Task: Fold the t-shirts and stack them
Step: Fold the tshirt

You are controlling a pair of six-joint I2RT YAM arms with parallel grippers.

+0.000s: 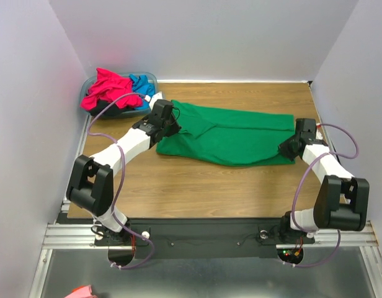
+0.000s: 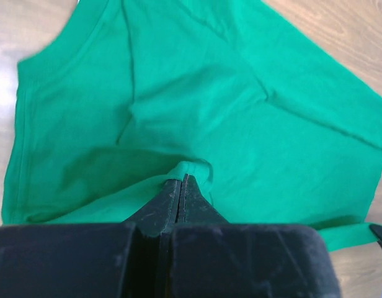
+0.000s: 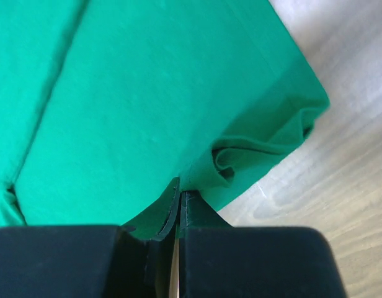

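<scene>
A bright green t-shirt [image 1: 231, 135] lies spread across the middle of the wooden table, its length running left to right. My left gripper [image 1: 168, 124] is shut on a pinch of the green cloth at the shirt's left end; in the left wrist view the fabric [image 2: 197, 112] bunches right at the closed fingertips [image 2: 184, 181]. My right gripper [image 1: 286, 148] is shut on the shirt's right edge, where folded layers of cloth [image 3: 259, 152] curl beside the tips [image 3: 180, 194]. Magenta-pink [image 1: 107, 89] and bright blue [image 1: 141, 84] t-shirts sit heaped in the basin.
A translucent blue plastic basin [image 1: 136, 112] stands at the back left corner, just behind the left gripper. Grey walls enclose the table on three sides. Bare wood [image 1: 197, 186] stretches between the shirt and the arm bases.
</scene>
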